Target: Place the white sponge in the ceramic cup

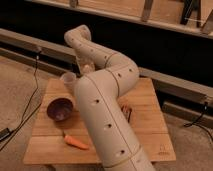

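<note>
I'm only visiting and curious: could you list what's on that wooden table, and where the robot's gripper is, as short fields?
table: wooden, arm reaching across it
gripper: shut, at the back edge, right of the cup, mostly hidden by the arm
ceramic cup: upright, back left
purple bowl: left, in front of the cup
carrot: front left
dark packet: middle, partly behind the arm
white sponge: not visible
</note>
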